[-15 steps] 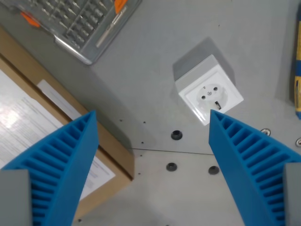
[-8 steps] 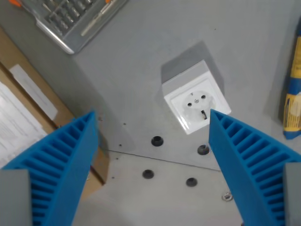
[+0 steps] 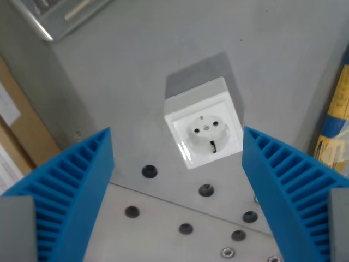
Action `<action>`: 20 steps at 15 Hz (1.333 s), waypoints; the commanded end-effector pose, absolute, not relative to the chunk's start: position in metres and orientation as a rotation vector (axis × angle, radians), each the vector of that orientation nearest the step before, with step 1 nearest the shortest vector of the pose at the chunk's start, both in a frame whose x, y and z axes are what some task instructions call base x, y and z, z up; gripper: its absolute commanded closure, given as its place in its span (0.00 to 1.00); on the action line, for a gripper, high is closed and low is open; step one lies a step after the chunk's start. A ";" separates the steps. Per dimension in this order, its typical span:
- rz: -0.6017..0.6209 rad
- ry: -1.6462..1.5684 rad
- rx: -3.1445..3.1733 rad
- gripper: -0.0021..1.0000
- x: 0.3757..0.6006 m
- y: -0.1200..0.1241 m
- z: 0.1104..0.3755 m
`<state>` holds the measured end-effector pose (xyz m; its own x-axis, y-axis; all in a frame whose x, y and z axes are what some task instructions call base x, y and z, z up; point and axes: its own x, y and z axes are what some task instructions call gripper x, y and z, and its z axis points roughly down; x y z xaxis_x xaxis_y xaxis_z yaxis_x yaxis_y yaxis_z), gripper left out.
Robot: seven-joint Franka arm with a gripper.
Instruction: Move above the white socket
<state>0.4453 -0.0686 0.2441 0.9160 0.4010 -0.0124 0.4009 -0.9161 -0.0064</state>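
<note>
Socket (image 3: 204,130): white, box-shaped, face up, two round holes and a dark mark on its round insert. It stands on the grey table (image 3: 131,82), near the middle of the wrist view, between the two blue fingers and slightly nearer the right one, touching neither. A shadow falls behind it toward the top of the view.

Gripper (image 3: 177,142): two blue ribbed fingers (image 3: 71,191), one at each lower corner of the view. The jaws stand wide apart and hold nothing.

Table: grey, with a seam running across the lower part of the view. Several dark round holes (image 3: 149,172) lie along and below that seam, just beside the socket's near edge.

Metal case (image 3: 52,19): top left corner, only an edge in view, well apart from the socket.

Cardboard box (image 3: 24,128): brown, at the wrist view's left edge, partly hidden by the left finger.

Yellow and blue package (image 3: 335,120): at the wrist view's right edge, cut off by the frame; what it is cannot be told.
</note>
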 end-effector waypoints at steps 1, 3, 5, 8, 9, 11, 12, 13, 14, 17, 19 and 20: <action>-0.168 -1.031 -2.959 0.00 0.437 -0.081 0.228; -0.172 -1.064 -2.943 0.00 0.434 -0.086 0.219; -0.182 -1.107 -2.924 0.00 0.431 -0.090 0.212; -0.191 -1.144 -2.904 0.00 0.427 -0.095 0.202; -0.194 -1.149 -2.900 0.00 0.426 -0.097 0.199; -0.196 -1.160 -2.891 0.00 0.424 -0.100 0.193; -0.195 -1.168 -2.886 0.00 0.423 -0.102 0.190; -0.196 -1.175 -2.881 0.00 0.422 -0.103 0.187; -0.198 -1.183 -2.876 0.00 0.421 -0.105 0.184; -0.202 -1.180 -2.873 0.00 0.419 -0.108 0.178; -0.207 -1.172 -2.874 0.00 0.418 -0.110 0.175; -0.210 -1.170 -2.874 0.00 0.417 -0.111 0.173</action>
